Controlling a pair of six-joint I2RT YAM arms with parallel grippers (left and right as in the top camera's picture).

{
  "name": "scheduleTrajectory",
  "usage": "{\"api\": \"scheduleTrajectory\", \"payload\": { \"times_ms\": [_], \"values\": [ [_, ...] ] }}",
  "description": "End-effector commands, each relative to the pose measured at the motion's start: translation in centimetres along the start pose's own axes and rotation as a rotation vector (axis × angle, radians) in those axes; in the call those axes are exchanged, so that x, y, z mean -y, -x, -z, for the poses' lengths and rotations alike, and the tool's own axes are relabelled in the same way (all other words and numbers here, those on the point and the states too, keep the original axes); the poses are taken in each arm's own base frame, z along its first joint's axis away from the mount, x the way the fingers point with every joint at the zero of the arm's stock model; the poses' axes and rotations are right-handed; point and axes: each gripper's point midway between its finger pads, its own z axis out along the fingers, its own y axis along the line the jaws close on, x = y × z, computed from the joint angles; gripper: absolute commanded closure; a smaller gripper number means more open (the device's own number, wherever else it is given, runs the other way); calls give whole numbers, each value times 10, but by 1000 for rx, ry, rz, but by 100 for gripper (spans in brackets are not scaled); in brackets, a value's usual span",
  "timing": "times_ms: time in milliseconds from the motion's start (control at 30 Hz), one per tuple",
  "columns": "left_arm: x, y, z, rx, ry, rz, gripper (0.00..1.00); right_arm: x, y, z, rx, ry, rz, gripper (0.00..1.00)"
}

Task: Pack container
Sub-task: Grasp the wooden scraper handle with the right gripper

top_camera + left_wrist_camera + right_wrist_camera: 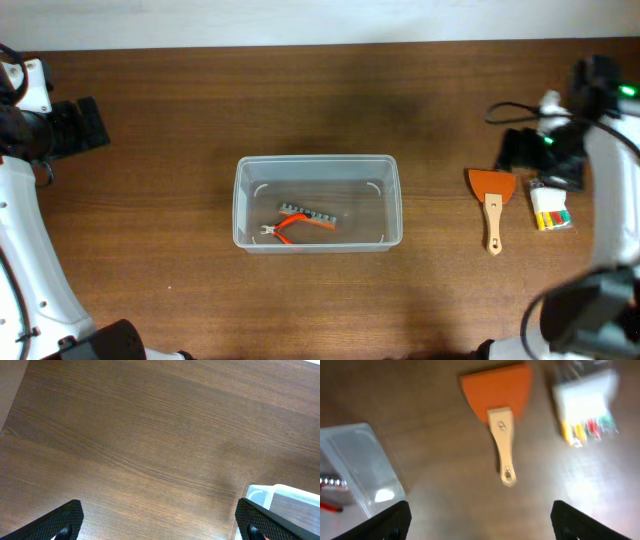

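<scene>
A clear plastic container (318, 159) sits at the middle of a dark wooden surface (200, 100), seen from above. Inside it lie a pair of orange-handled pliers (295, 232) and, just behind them, a short grey metal strip (310, 213). To the right of the container, well apart from it, lies an orange scraper (492, 205) with a pale wooden handle. Just to the right of the scraper lies a small clear packet (551, 212) with yellow, red and green pieces.

The right gripper (482, 522) hangs above the scraper and the packet, far to the right of the container. Its fingers are spread wide and hold nothing. Its wrist view shows one corner of the container at the lower left.

The left gripper (160, 522) hangs far to the left of the container, over bare wood. It is also spread wide and holds nothing. A corner of the container shows beside one fingertip in its wrist view.
</scene>
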Motion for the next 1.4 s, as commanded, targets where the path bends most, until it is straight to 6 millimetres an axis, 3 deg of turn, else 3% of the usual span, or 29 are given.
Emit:
{"api": "scheduleTrajectory", "payload": {
  "times_ms": [0,200,300,367,433,567,767,1100,1367],
  "values": [
    [1,1,4,15,-9,8,1,17,-17,47,109,-45,-75,11],
    [1,1,4,14,-9,8,1,19,-66,111,301,-46,-92,6],
    [1,1,4,14,-9,8,1,4,-86,121,363,-34,46,1],
    [1,1,4,14,-9,8,1,-3,-96,115,377,-34,115,1],
    [1,1,4,13,-9,8,1,-2,-103,99,362,-56,143,1],
    [1,2,3,15,-9,8,1,11,-102,45,285,-99,134,1],
    [1,4,3,24,-8,8,1,16,-81,-24,207,-103,146,1],
    [1,3,3,19,-8,7,1,22,-36,-110,80,-106,140,1],
    [1,1,3,9,-8,-4,1,30,-24,-172,-8,-117,150,1]
  ]
}}
